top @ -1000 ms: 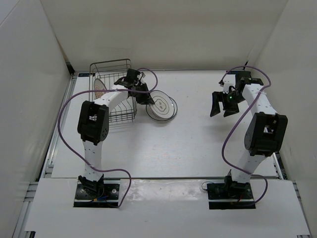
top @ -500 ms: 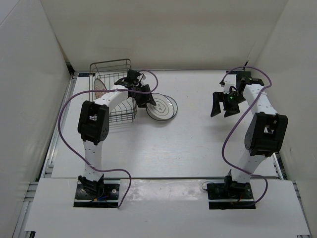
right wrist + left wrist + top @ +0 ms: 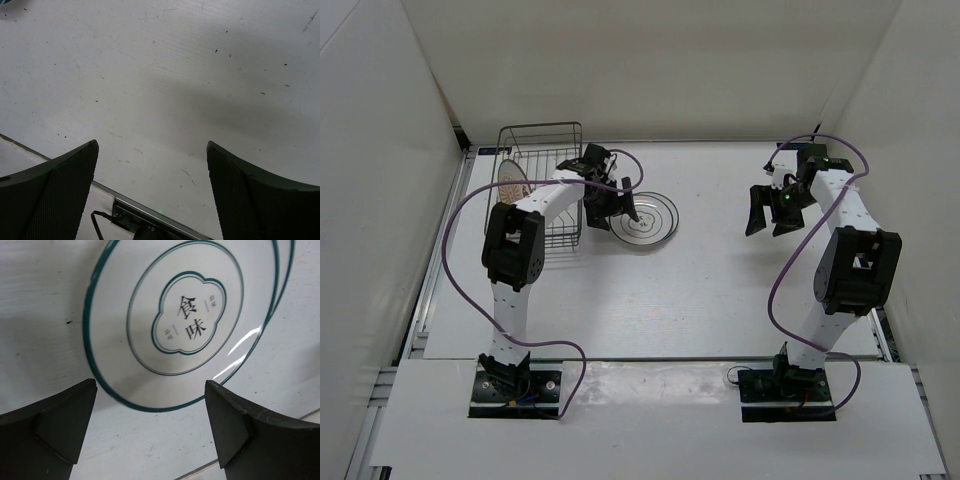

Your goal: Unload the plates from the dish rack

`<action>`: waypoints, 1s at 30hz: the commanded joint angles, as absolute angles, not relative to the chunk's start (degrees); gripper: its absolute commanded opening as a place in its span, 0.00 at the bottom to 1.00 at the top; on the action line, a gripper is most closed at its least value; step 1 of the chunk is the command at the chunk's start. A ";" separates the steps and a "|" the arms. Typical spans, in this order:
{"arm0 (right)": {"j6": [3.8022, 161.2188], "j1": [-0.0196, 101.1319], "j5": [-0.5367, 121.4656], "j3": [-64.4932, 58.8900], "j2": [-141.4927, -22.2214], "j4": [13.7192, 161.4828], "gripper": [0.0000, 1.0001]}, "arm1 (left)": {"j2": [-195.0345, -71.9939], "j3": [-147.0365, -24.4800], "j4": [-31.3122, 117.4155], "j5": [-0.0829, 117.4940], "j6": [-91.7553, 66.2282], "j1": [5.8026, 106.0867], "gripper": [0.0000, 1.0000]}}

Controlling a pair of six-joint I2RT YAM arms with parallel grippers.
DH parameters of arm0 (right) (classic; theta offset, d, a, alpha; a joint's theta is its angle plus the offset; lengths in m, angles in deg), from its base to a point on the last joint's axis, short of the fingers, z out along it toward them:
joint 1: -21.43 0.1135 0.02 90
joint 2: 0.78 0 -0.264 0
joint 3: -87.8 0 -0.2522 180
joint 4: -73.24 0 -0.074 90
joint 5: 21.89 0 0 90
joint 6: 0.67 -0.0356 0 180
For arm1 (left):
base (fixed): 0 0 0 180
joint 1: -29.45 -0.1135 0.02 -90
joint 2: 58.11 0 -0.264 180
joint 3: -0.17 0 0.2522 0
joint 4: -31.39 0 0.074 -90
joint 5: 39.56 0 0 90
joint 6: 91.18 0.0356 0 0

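The table [image 3: 720, 290] carries the dish rack [image 3: 535, 150] at its far left, where 1 sunburst plate [image 3: 512, 181] stands on edge inside, propped by the wires and not yet unloaded. Just right of the rack, 2 ringed plates [image 3: 655, 218] lie flat in a slightly offset stack, probably because that spot is a short swing away. The left gripper [image 3: 150, 415] hangs over the stack's rim, jaws spread wide and holding nothing, while the right gripper [image 3: 150, 165] hovers well apart over bare table, likewise spread.
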State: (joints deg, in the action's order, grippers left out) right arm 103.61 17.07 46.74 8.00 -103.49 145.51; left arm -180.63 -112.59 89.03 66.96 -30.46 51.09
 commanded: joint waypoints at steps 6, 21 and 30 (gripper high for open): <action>104.53 16.77 45.78 8.84 -102.82 146.15 0.90 | -179.75 -117.39 94.90 58.44 -30.10 50.98 1.00; 105.32 16.51 46.66 8.66 -102.99 146.16 0.90 | -181.86 -117.92 94.47 58.53 -31.77 51.42 0.96; 105.58 16.16 47.01 8.49 -102.82 146.24 0.90 | -184.58 -120.37 93.06 61.87 -34.40 51.33 0.92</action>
